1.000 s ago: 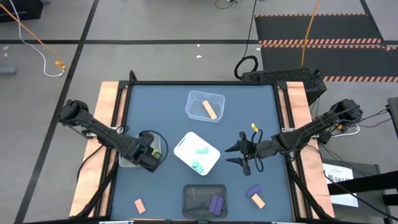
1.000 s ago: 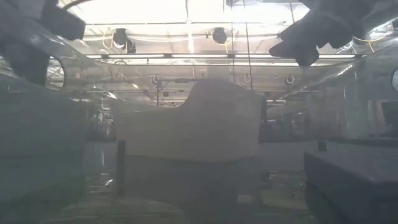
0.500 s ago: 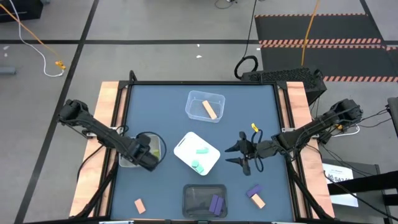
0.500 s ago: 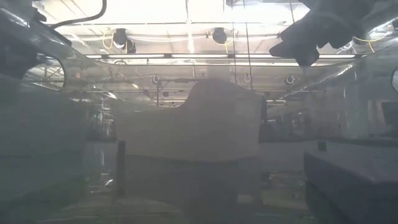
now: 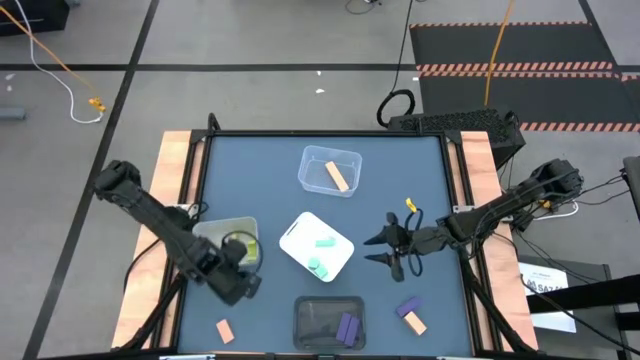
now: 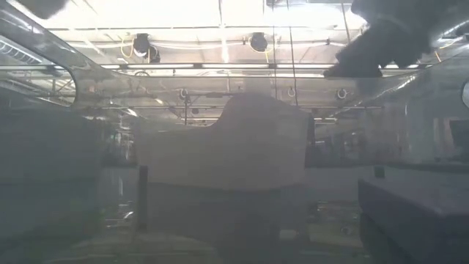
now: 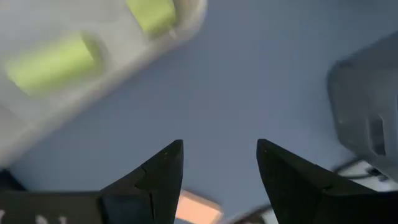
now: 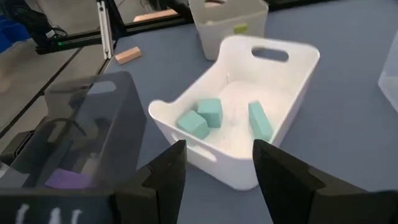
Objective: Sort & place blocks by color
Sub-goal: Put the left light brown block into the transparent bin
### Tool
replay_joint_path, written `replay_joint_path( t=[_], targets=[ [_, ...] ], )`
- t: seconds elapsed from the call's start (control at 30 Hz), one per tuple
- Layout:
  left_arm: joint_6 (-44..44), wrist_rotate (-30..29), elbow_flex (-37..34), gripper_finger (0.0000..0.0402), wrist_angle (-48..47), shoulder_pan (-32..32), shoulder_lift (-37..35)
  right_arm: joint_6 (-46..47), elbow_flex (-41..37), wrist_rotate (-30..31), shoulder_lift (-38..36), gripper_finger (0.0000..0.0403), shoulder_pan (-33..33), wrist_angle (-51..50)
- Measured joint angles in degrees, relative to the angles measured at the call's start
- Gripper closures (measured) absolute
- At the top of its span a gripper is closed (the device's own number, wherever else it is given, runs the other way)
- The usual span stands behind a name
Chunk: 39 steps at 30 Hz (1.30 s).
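High view: your left gripper (image 5: 238, 285) sits lower left just below the grey bin (image 5: 222, 234) of yellow-green blocks (image 5: 251, 250); your right gripper (image 5: 380, 248) hovers right of the white bin (image 5: 296, 238) with the teal blocks (image 5: 318, 264). Left wrist: fingers (image 7: 155, 177) spread, empty, over bare table, salmon block (image 7: 198, 210) between them at bottom edge. Right wrist: fingers (image 8: 163, 177) apart, holding nothing, teal blocks (image 8: 208, 116) mid-frame in the white bin (image 8: 292, 74).

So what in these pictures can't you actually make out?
- Low view: the blocks and table surface, hidden behind hazy bin walls.
- High view: the left pincer, too small and dark to read its fingers.
- Left wrist view: the salmon block, cut off by the fingers; the yellow-green blocks are blurred.
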Motion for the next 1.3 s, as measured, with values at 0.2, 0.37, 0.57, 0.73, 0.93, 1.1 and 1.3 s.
replay_joint_path(
  t=[0.2,0.37,0.57,0.73,0.93,1.1,1.3],
  targets=[
    [-17.94,1.43,-0.11,0.0197,5.07,-8.75,5.01,1.66,-2.46,0.06,0.0,0.0225,-0.02,2.22],
    [-30.95,3.19,-0.13,0.0197,10.21,-13.88,10.35,-0.61,-3.53,0.03,0.0,0.0225,0.16,7.58],
    [-38.88,4.61,-0.17,0.0197,19.14,-17.09,17.31,-4.91,-3.53,-0.03,-0.02,0.0225,1.04,10.51],
    [-39.89,5.07,-0.15,0.0197,21.32,-17.17,20.11,-5.91,-3.53,-0.05,-0.02,0.0225,1.53,10.83],
    [-40.69,9.05,0.48,0.0197,19.97,-17.14,20.31,-5.82,-3.53,-0.08,-0.02,0.0225,2.52,10.79],
    [-41.79,11.28,2.82,0.0197,19.07,-17.85,20.27,-5.95,-3.53,-0.1,-0.02,0.0225,2.94,10.79],
    [-42.11,11.41,2.8,0.0197,15.9,-17.74,20.62,-5.97,-3.53,-0.1,-0.02,0.0225,2.93,10.79]
  ],
)
